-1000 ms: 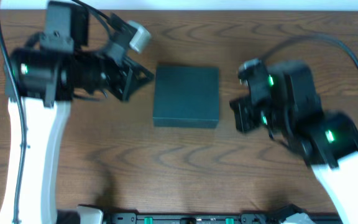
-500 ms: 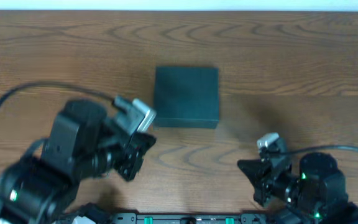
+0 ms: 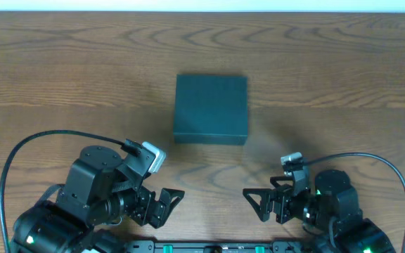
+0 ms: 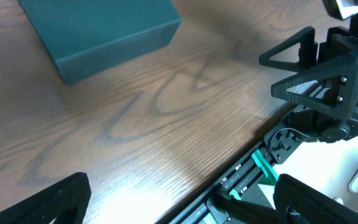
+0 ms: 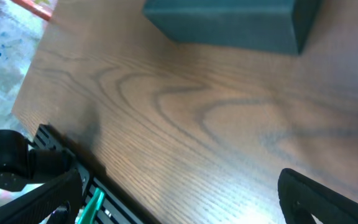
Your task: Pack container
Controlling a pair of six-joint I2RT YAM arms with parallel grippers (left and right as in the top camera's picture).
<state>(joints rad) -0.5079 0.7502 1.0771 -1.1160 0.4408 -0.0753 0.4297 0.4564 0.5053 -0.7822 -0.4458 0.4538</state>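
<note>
The container (image 3: 210, 109), a dark teal-green square box with its lid down flat, sits at the middle of the wooden table. It also shows at the top of both wrist views, as the container (image 4: 98, 28) and the container (image 5: 229, 22). My left gripper (image 3: 171, 209) hovers near the front edge, well short of the box, open and empty, with the bare table between its jaws (image 4: 182, 208). My right gripper (image 3: 254, 204) faces it from the right, also open and empty (image 5: 185, 205). Neither gripper touches the container.
A black rail with green clips (image 4: 263, 171) runs along the table's front edge below both grippers. The right gripper's black fingers (image 4: 316, 62) appear in the left wrist view. Cables loop beside each arm.
Both arms have pulled back from either side of the container to the table's front edge. Their jaws now stand wide apart. The container has not moved.
</note>
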